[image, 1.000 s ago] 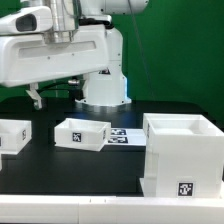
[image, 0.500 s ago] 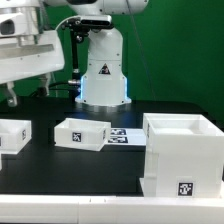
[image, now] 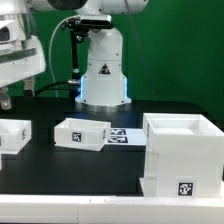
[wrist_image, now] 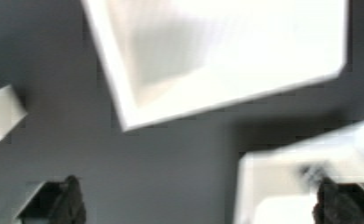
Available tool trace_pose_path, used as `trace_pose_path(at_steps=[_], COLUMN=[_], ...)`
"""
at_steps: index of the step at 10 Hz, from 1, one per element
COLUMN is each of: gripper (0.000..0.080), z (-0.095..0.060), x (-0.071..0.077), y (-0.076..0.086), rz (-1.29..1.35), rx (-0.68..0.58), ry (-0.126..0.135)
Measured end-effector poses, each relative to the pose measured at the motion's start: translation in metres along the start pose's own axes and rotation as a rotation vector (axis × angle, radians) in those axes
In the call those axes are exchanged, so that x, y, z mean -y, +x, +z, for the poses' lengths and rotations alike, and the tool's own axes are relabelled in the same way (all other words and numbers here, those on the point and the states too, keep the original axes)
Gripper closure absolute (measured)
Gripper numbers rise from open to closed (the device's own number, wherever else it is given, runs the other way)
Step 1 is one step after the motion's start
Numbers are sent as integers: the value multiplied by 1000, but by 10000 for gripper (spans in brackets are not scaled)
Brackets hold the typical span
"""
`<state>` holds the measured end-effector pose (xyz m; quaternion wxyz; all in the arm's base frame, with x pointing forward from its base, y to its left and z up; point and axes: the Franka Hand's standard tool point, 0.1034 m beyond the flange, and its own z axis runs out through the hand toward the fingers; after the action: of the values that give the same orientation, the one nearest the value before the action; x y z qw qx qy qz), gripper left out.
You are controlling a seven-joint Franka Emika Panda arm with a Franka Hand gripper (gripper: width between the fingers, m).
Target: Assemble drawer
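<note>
The boxy, smooth white plastic casing [image: 183,150] is standing at the matte black counter's [image: 60,170] near edge. A shallow tray [image: 82,132] is lying mid-counter. A green backdrop [image: 180,60] is hanging behind. The tool [wrist_image: 197,196] is hovering, fingers spread, empty.

The glossy white plastic robot arm [image: 104,85] swells into a rounded, bulbous base with a small dark triangular sticker [image: 100,70] on its front. Thin black cables [image: 76,55] loop beside it. At the wrist there's a boxy white housing [image: 18,60], and the jaws look nearly black.
</note>
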<state>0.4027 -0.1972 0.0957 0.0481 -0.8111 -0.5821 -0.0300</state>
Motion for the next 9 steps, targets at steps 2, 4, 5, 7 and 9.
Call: trace_pose_path(at_steps=[2, 4, 5, 7, 9], gripper=[150, 150, 150, 150, 150], z=[15, 14, 14, 20, 37], x=[28, 26, 27, 36, 52], y=[-25, -24, -25, -40, -68], rz=[-118, -106, -104, -203, -218], rx=[-2, 1, 1, -9, -22], ry=[18, 16, 17, 28, 61])
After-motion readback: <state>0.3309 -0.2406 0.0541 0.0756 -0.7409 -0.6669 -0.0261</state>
